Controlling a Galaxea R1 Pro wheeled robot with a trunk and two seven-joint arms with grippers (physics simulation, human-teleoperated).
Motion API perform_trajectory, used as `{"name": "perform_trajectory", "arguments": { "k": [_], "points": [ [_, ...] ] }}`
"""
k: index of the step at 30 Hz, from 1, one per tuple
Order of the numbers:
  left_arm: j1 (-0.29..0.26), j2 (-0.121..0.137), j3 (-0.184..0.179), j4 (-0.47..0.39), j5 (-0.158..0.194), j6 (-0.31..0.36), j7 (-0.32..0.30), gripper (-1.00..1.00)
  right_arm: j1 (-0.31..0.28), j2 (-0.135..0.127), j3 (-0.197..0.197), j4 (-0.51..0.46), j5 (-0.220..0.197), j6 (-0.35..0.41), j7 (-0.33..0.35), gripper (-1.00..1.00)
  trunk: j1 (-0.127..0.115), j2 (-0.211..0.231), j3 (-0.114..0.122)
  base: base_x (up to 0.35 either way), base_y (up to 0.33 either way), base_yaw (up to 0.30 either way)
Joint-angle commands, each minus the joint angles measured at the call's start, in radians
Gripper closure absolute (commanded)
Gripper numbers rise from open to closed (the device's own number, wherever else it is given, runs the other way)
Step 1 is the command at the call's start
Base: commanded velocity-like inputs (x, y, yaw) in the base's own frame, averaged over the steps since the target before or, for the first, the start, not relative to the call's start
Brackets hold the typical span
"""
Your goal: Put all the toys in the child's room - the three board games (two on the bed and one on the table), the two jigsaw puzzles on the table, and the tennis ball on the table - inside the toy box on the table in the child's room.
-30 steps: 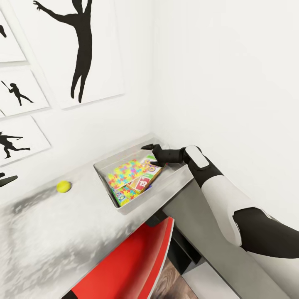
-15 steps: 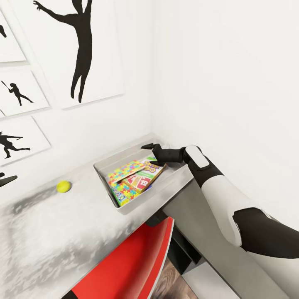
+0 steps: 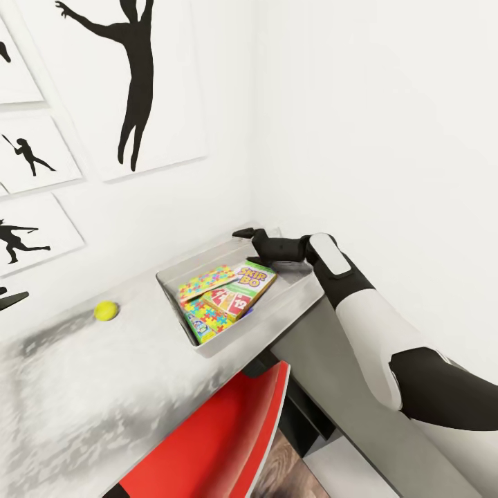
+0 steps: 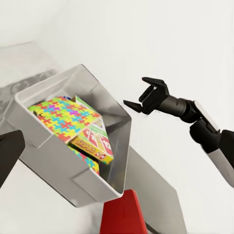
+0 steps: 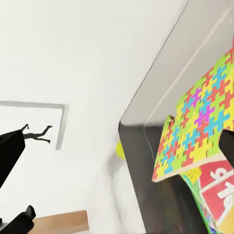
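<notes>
At the left of the head view, four framed silhouette pictures (image 3: 131, 83) hang on the wall. Below them, one tennis ball (image 3: 105, 310) lies alone on the grey tabletop (image 3: 83, 387), well apart from the toy box (image 3: 228, 339) at frame centre. Inside the box, one jigsaw puzzle (image 3: 205, 283) with bright interlocking pieces leans across one Skip-Bo board game (image 3: 243, 283), and a second puzzle-patterned box (image 3: 204, 322) lies beneath them nearer the front wall. A red chair (image 3: 214, 436) stands under the tabletop edge, lower centre. From the lower right, the right arm reaches up and leftward, its wrist level over the box's far right corner. The right end effector (image 3: 250, 237) hangs spread wide with nothing in it, just above the box rim. In the left wrist view a dark finger (image 4: 9, 153) of the left end effector shows; I cannot tell its opening.
</notes>
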Motion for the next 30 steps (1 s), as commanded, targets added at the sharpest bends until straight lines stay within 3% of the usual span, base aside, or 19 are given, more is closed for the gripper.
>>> {"name": "perform_trajectory", "arguments": {
  "k": [1, 6, 20, 30],
  "points": [
    [-0.001, 0.000, 0.000, 0.000, 0.005, 0.011, -0.005, -1.00, -0.001, 0.000, 0.002, -0.014, -0.008, 0.001, -0.008, -1.00, 0.000, -0.001, -0.001, 0.000, 0.000, 0.000],
    [-0.001, 0.000, -0.001, 0.000, 0.039, 0.011, -0.005, -1.00, 0.000, 0.002, 0.003, -0.042, -0.007, 0.001, -0.013, -1.00, 0.000, -0.001, -0.001, 0.000, 0.000, 0.000],
    [-0.001, 0.000, -0.001, 0.000, 0.044, 0.011, -0.005, -1.00, 0.000, 0.006, 0.006, -0.101, -0.006, -0.008, -0.018, -1.00, 0.000, -0.001, -0.001, -0.004, 0.000, 0.002],
    [-0.001, 0.000, 0.000, 0.000, 0.044, 0.011, -0.005, -1.00, 0.000, 0.007, 0.006, -0.101, -0.006, -0.009, -0.019, -1.00, 0.000, -0.001, -0.001, -0.099, 0.000, 0.236]
  ]
}}
